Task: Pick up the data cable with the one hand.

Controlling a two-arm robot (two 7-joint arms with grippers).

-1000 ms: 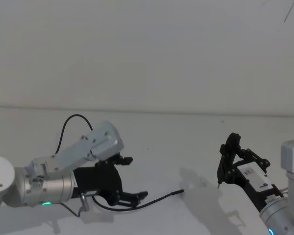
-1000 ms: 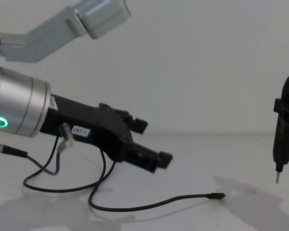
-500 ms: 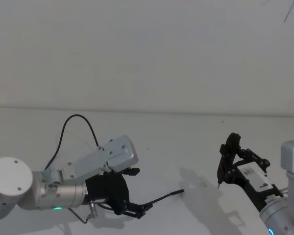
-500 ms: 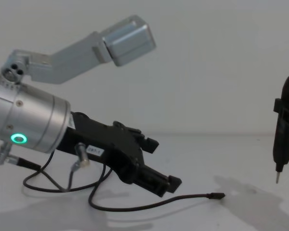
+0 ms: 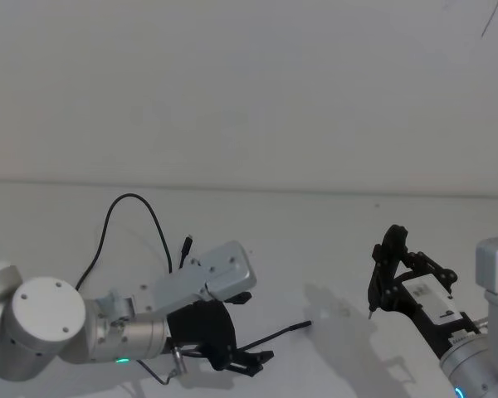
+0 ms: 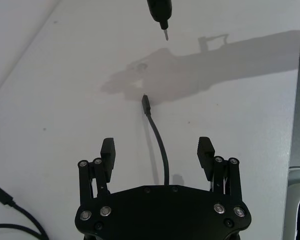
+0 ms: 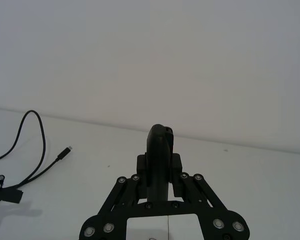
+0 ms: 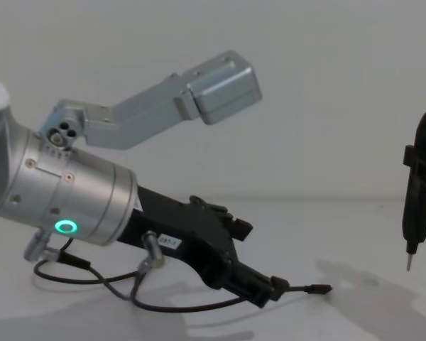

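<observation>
The left hand (image 6: 156,150) sits low over the table (image 6: 60,85), angled forward and down. A green ring light (image 8: 66,227) glows on the silver wrist (image 8: 85,199).

Its fingers (image 6: 108,151) are spread wide. The data cable (image 6: 161,150) lies on the table and passes through the gap between them, near the middle. In the left wrist view neither finger touches it.

From under the palm, the cable runs forward past the fingertips to a slim plug (image 6: 145,102) resting on the table just ahead of the hand. The rest of the cable trails back beneath and behind the hand. It loops round to a second plug (image 5: 187,243) lying on the far side of the left arm.

In the chest view the fingertips appear to be at cable height, but contact with the table cannot be confirmed. A short grey wire (image 8: 151,247) with a metal end hangs beside the hand's body.

The right hand (image 7: 159,167) is well apart, beyond the forward plug. It is pressed onto a black pen-shaped tool (image 7: 160,137), which points tip down.
</observation>
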